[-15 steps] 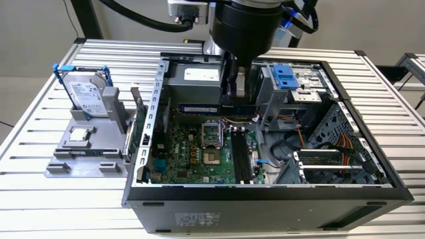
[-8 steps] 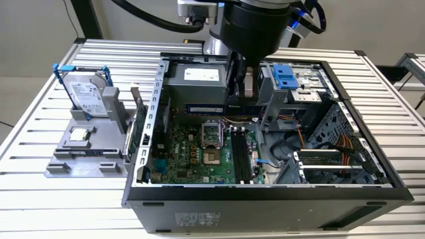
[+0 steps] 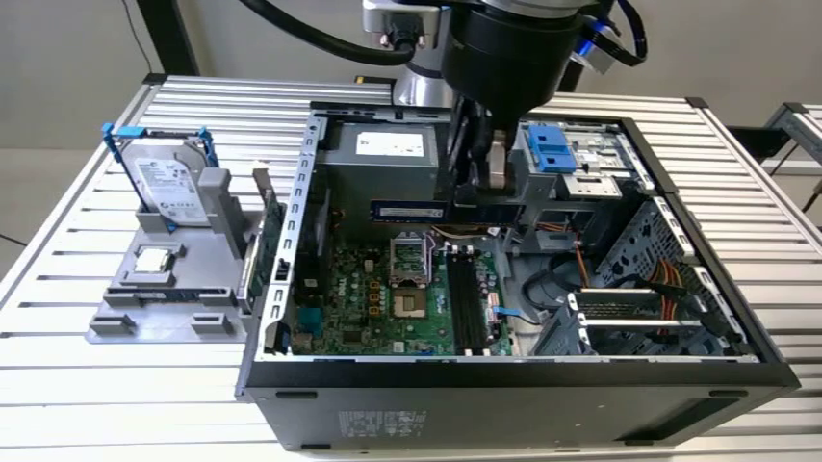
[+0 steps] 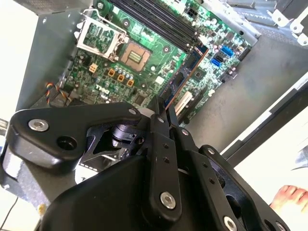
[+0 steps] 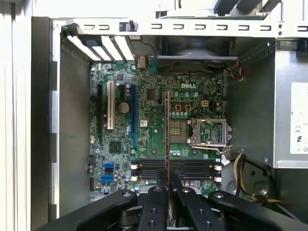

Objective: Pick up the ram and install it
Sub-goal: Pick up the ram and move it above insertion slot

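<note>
ram (image 3: 408,210) is clamped in the pincer (image 3: 483,188), held in the air above the open pc case (image 3: 514,380) that sits on the bench (image 3: 58,385). not seated, no contact with the motherboard (image 3: 372,298) as far as i can tell. the grip looks to be near mid-length, with a free end sticking out each side. key relation: in the exterior view the stick's long axis runs left-right, while the memory slots (image 3: 469,303) run toward the camera. the first wrist view agrees: ram (image 5: 167,134) shows edge-on as a thin line out from the pincer (image 5: 168,192) and crosses the slots (image 5: 173,169) roughly square, beside the cpu socket (image 5: 208,132). same crossing in the second wrist view, ram (image 4: 187,74) ahead of the pincer (image 4: 162,108). my read: the stick is above the slot bank but about a quarter turn off it.
</note>
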